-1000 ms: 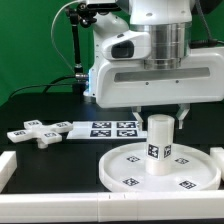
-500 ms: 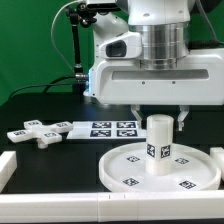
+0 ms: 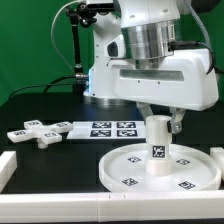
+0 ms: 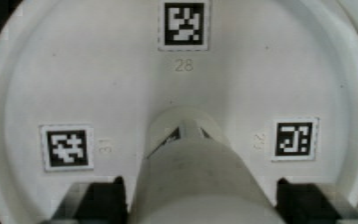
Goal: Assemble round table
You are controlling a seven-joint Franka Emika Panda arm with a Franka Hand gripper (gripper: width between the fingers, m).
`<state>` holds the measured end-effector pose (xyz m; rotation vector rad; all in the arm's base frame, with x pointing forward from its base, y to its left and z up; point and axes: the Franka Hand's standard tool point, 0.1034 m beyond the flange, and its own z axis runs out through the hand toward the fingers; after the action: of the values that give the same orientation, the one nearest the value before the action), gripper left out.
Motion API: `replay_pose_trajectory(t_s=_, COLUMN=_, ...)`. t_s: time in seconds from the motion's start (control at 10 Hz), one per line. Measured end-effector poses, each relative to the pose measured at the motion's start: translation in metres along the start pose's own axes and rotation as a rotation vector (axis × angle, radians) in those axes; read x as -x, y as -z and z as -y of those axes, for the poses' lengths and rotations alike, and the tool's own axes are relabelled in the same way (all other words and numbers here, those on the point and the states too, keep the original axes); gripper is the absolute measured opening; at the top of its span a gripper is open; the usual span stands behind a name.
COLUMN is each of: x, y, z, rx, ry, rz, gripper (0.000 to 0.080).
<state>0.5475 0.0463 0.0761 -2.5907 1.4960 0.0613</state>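
The large round disc (image 3: 118,172) lies flat at the front right of the exterior view, its rim up and several tags on its face. The short thick cylinder leg (image 3: 159,146) stands upright at its centre. My gripper (image 3: 160,122) comes straight down over the leg and is shut on its upper part. In the wrist view the leg (image 4: 202,165) fills the gap between my two black fingers (image 4: 105,200), with the disc (image 4: 87,90) spread out beyond it. The cross-shaped base (image 3: 35,132) lies loose on the table on the exterior view's left.
The marker board (image 3: 110,128) lies behind the disc, between it and the robot's base. Plain white border blocks run along the left (image 3: 6,166) and front (image 3: 60,212) table edges. A black stand with a cable (image 3: 78,50) rises at the back left.
My hand has turned about its vertical axis while still gripping the leg. The leg stays upright on the disc's centre, and the cross-shaped base has not moved.
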Motion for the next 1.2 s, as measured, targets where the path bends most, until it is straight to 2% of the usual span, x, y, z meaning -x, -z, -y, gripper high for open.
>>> replay_pose_trajectory(t_s=0.5, x=0.0017, y=0.0000, z=0.0017, rx=-0.012, ry=-0.219, rz=0.014, gripper=0.0407)
replay_pose_trajectory(t_s=0.6, x=0.0019, y=-0.0002, z=0.0016, rx=-0.011, ry=-0.193, rz=0.014, gripper=0.0508)
replay_pose_trajectory(t_s=0.7, x=0.0020, y=-0.0006, z=0.0015, rx=-0.011, ry=-0.164, rz=0.014, gripper=0.0508)
replay_pose_trajectory(t_s=0.8, x=0.0016, y=-0.0006, z=0.0013, rx=-0.008, ry=-0.137, rz=0.014, gripper=0.0605)
replay_pose_trajectory(t_s=0.9, x=-0.0018, y=0.0011, z=0.0031, rx=-0.009, ry=-0.023, rz=0.012, gripper=0.0636)
replay_pose_trajectory(t_s=1.2, x=-0.0060, y=0.0021, z=0.0067, rx=-0.014, ry=0.323, rz=0.002, gripper=0.0648)
